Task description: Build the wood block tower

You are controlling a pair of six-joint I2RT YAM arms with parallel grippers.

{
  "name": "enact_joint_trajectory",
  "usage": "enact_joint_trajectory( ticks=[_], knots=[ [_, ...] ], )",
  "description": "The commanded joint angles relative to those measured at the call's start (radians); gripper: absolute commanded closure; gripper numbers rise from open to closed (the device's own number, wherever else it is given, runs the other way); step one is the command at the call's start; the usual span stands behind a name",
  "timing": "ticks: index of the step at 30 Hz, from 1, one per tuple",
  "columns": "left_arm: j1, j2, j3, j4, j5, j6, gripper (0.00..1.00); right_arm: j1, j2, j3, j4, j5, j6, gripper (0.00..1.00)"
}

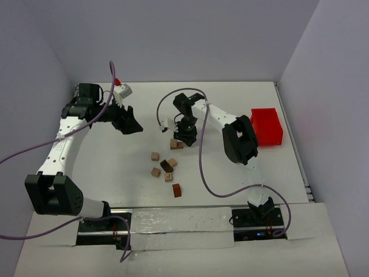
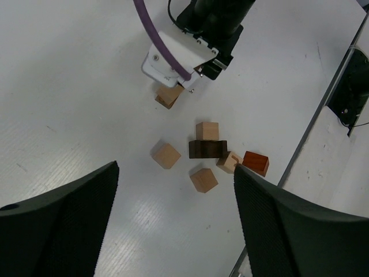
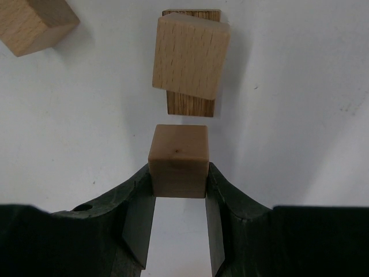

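Right gripper [image 3: 179,173]: jaws pinching 1 small tan cube [image 3: 177,160] by 2 opposite faces, at mid-table. Just beyond it stands the wood block tower [image 3: 189,57], which is 1 light cube seated askew on 1 brown slab [image 3: 190,105]. A gap shows between the held cube and the slab.

Left gripper [image 1: 131,124]: jaws spread wide, nothing between them, far left.

6 loose blocks [image 2: 207,149] lie scattered on the table [image 1: 230,104] nearer the bases, 1 dark brown and 1 reddish-brown [image 2: 255,163].
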Motion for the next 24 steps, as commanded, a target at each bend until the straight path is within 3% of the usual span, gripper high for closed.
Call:
enact_joint_trajectory(
  ticks=[1,5,24],
  knots=[
    [0.006,-0.008,0.035,0.035,-0.002,-0.024,0.08,0.013,0.025,0.065,0.019,0.026,0.040,0.81],
    [0.006,-0.012,0.030,0.048,-0.009,-0.032,0.01,0.020,0.036,0.084,0.016,0.026,0.046,0.81],
    [0.006,-0.005,0.036,0.054,-0.031,-0.037,0.01,0.052,0.059,0.104,0.018,0.034,0.041,0.72]
  ],
)
